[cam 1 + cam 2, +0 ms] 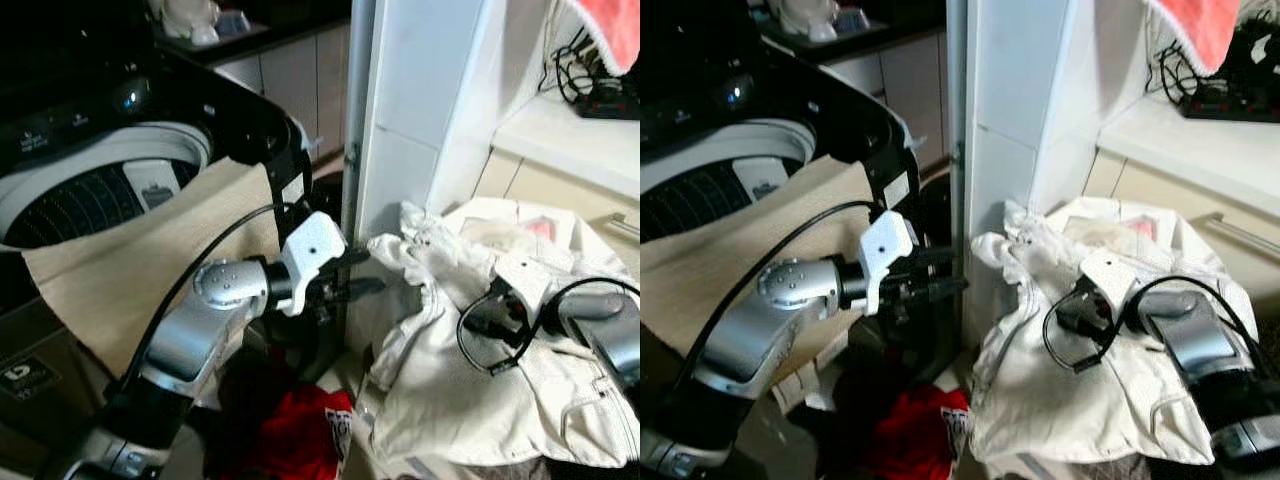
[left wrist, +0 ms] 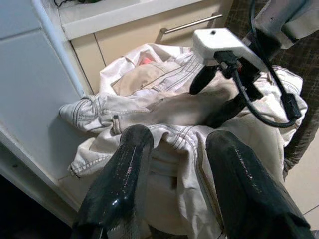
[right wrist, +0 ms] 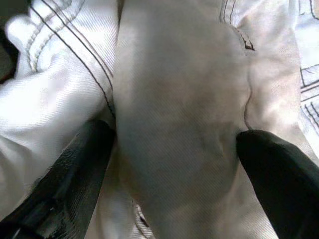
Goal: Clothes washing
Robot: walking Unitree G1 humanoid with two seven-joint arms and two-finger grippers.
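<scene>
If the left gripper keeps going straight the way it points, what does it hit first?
Most likely the white garment heaped ahead: the left gripper, fingers open, aims at its near folds. How wide the gap is stays unclear.

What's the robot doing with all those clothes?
It is sorting laundry beside the washing machine, whose lid is open. The right gripper is pressed into a heap of white clothes, fingers spread around a fold. The left gripper hovers open near the heap's edge. A beige cloth hangs over the washer's rim, and something red lies on the floor.
</scene>
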